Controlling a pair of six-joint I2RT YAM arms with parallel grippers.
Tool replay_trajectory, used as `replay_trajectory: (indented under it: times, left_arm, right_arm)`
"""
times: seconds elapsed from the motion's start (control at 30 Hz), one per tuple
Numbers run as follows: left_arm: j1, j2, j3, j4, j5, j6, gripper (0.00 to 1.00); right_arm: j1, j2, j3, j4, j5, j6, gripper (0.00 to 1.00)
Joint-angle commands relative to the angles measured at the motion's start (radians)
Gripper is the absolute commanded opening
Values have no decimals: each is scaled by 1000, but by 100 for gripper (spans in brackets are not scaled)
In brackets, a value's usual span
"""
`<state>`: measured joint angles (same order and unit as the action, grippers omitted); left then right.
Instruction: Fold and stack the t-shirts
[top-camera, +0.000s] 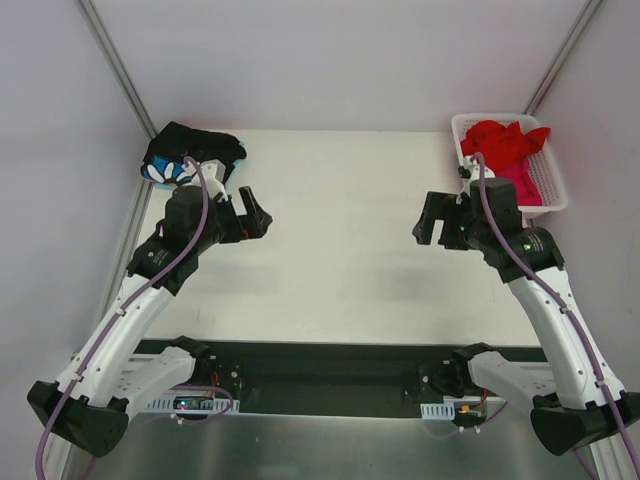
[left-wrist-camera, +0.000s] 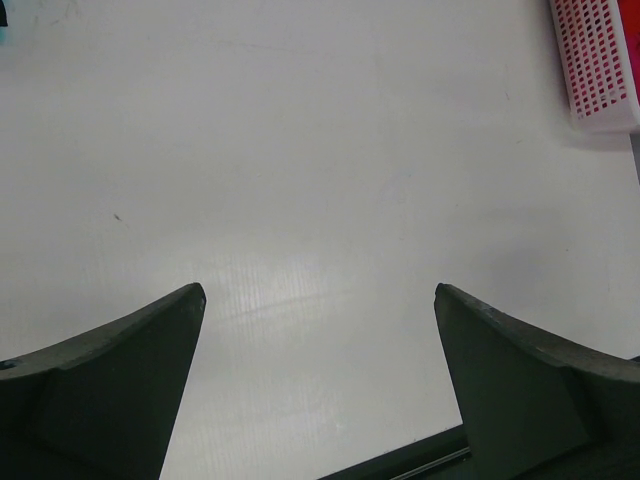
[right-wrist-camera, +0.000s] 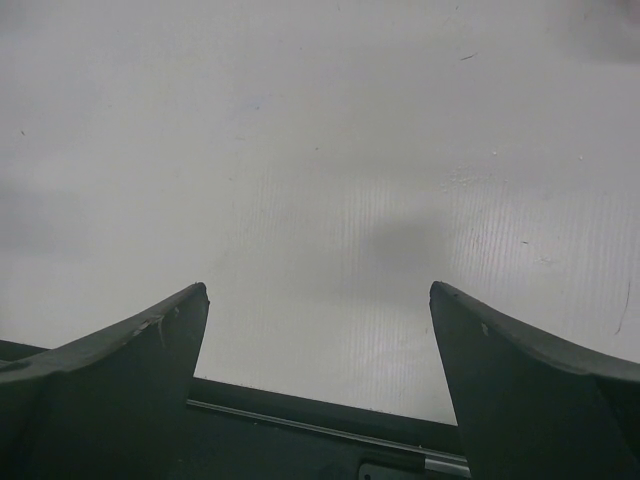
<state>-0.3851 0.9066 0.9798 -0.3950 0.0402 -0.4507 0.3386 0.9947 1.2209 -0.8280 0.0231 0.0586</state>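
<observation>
While both arms hang over the middle of the white surface (top-camera: 340, 270), the t-shirts lie off in its two far corners, well apart from either set of jaws. The left jaws are spread wide and have hold of nothing; between the two dark fingers (left-wrist-camera: 120, 390) only bare surface shows. The right jaws are just as wide and just as empty, their fingers (right-wrist-camera: 530, 380) framing plain white.

A black t-shirt (top-camera: 190, 150) is bunched in a rumpled heap at the far left corner, just beyond the left arm (top-camera: 150, 265) and behind the left jaws, which point toward the middle. Its white-and-blue flower print (top-camera: 160, 172) shows on the near side, and a strip of teal cloth (top-camera: 238, 153) peeks out at its right edge. Any writing on it is too small to read.

At the far right corner stands a white slotted basket (top-camera: 557, 190). A red shirt (top-camera: 505, 140) is piled loosely in it, spilling over the rim, with a pink shirt (top-camera: 524, 185) below it toward the near end. The right arm (top-camera: 535, 265) rises just beside the basket, the right jaws facing away from it.
</observation>
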Motion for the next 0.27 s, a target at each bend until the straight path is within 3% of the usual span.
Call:
replay_trajectory:
  times: [0.0, 0.23]
  left_arm:
    - [-3, -23, -6, -2, -5, 3, 99]
    - [-3, -29, 0, -8, 4, 4, 99]
  right_arm:
    - [5, -19, 22, -30, 29, -14, 96]
    - [4, -51, 5, -17, 5, -20, 96]
